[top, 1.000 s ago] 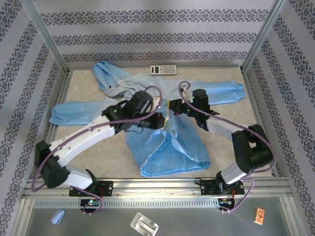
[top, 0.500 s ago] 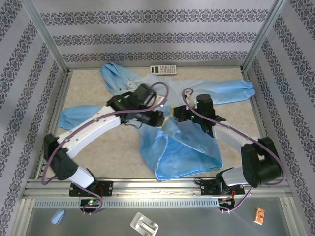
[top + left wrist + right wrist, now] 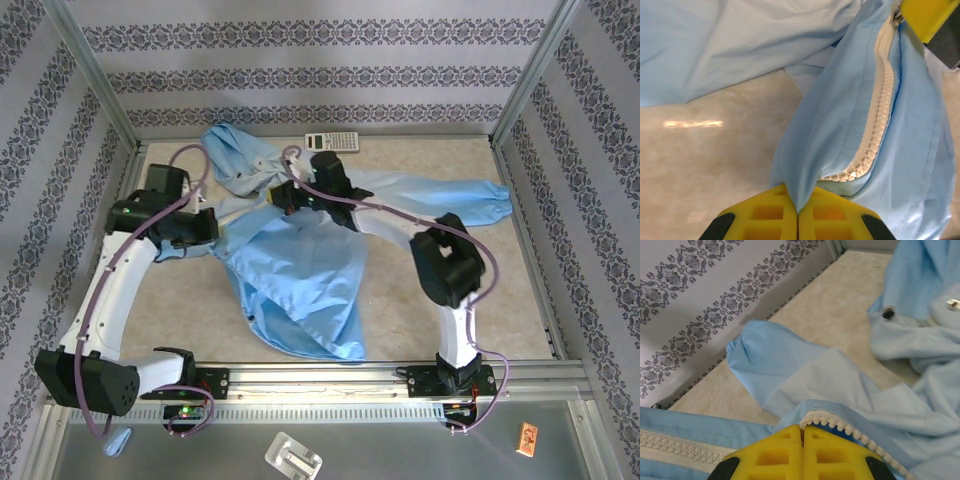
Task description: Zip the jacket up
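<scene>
Beige tabletop (image 3: pixel 400 320) is carrying the jacket (image 3: pixel 300 260); we are clamping left fingers (image 3: pixel 771 212) and right fingers (image 3: pixel 777 447) along its zipper (image 3: pixel 875 125), pulling it taut for closing.

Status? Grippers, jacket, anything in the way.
Left gripper shut on jacket fabric. Right gripper shut on zipper strip, stretched between them. Calculator at far edge, not in the way.

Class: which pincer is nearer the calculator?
Right. In the top view the right pincer, shut on the jacket, sits just below-left of the calculator; the left pincer grips the jacket much farther left.
</scene>
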`<act>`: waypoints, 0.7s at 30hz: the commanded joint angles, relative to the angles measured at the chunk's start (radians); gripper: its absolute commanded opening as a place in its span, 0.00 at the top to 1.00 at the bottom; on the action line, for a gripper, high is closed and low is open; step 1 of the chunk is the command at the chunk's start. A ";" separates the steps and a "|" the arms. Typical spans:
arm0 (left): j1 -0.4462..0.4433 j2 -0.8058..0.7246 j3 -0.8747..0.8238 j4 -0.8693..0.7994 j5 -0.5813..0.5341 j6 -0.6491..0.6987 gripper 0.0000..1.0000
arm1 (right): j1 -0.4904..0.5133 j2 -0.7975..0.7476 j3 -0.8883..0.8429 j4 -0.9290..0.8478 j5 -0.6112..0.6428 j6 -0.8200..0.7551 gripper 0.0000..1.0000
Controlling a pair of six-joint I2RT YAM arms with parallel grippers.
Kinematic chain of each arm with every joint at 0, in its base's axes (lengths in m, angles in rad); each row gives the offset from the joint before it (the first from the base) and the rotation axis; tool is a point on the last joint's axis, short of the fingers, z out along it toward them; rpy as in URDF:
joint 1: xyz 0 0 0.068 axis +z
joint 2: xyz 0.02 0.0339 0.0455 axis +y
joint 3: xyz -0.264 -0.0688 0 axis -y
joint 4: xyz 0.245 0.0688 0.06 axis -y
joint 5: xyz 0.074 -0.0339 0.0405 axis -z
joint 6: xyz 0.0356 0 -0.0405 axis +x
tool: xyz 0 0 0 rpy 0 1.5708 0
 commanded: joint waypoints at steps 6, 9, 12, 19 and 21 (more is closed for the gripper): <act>0.146 0.021 0.202 -0.165 0.008 0.242 1.00 | 0.010 0.257 0.381 -0.046 0.022 -0.022 1.00; 0.151 -0.023 0.171 -0.194 -0.006 0.308 1.00 | 0.008 0.306 0.455 -0.085 0.035 -0.040 1.00; 0.152 -0.087 0.093 -0.218 -0.035 0.330 1.00 | -0.004 0.340 0.512 -0.111 0.042 -0.053 1.00; 0.153 -0.223 0.018 -0.264 -0.091 0.342 1.00 | -0.034 0.375 0.596 -0.158 0.056 -0.092 1.00; 0.153 -0.217 0.020 -0.267 -0.074 0.347 1.00 | -0.036 0.362 0.583 -0.160 0.059 -0.112 1.00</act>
